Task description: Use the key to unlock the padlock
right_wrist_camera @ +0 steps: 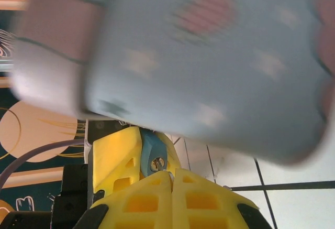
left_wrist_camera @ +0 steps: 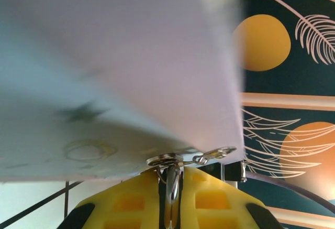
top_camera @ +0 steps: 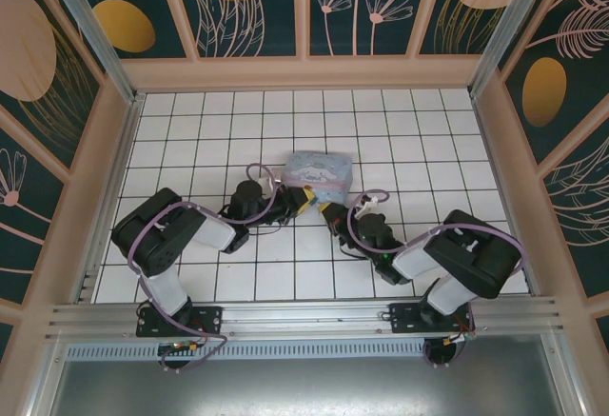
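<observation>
The padlock [right_wrist_camera: 149, 150], teal with a brass keyhole, is clamped between the yellow fingers [right_wrist_camera: 112, 158] of my left gripper [top_camera: 293, 197]. In the left wrist view that gripper [left_wrist_camera: 170, 168] is shut on a silver loop [left_wrist_camera: 171, 187], probably the shackle. A small metal ring [left_wrist_camera: 167, 160] and a clip lie just above the fingertips. My right gripper [right_wrist_camera: 171, 175] is shut on the thin key [right_wrist_camera: 163, 167], whose tip is at the keyhole. Most of the key is hidden between the fingers. Both grippers meet at mid-table, the right gripper [top_camera: 328, 211] coming in from the right.
The pastel blue cartoon tin [top_camera: 319, 170] stands directly behind the two grippers, very close. It looms blurred over the tin-side half of both wrist views [left_wrist_camera: 120, 72] [right_wrist_camera: 209, 61]. The white tiled floor [top_camera: 238, 273] lies all around, bounded by wooden walls [top_camera: 304, 73].
</observation>
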You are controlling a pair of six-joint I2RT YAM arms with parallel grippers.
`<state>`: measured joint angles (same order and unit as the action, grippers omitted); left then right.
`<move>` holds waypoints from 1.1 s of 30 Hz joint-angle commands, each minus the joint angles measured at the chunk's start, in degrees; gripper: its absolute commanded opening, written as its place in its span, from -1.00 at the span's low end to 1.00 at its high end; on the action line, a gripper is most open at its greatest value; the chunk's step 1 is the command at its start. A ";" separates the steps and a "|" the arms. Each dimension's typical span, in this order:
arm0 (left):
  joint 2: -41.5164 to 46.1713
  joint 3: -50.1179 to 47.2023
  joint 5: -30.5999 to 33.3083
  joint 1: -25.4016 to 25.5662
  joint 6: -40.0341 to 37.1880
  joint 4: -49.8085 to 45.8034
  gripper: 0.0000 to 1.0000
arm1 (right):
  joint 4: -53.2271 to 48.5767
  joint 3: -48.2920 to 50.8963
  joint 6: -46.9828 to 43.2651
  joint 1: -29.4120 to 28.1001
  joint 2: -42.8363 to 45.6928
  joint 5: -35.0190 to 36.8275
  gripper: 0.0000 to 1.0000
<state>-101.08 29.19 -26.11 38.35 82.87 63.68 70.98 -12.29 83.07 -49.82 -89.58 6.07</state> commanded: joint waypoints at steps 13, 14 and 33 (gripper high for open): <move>1.48 -0.82 -0.07 2.60 1.27 6.48 -1.00 | 18.35 -3.50 5.70 1.90 -8.87 -2.96 -1.00; 1.43 -0.88 -0.09 2.65 1.09 6.46 -1.00 | 19.85 -3.31 6.20 2.15 -9.69 -3.38 -1.00; 0.99 -2.23 -0.08 2.88 -2.53 3.86 -1.00 | 17.92 -8.04 5.98 6.21 -14.07 -11.27 -1.00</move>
<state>-100.55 27.99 -18.92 39.20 82.52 64.51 85.97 -16.16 89.95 -44.36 -103.33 -3.60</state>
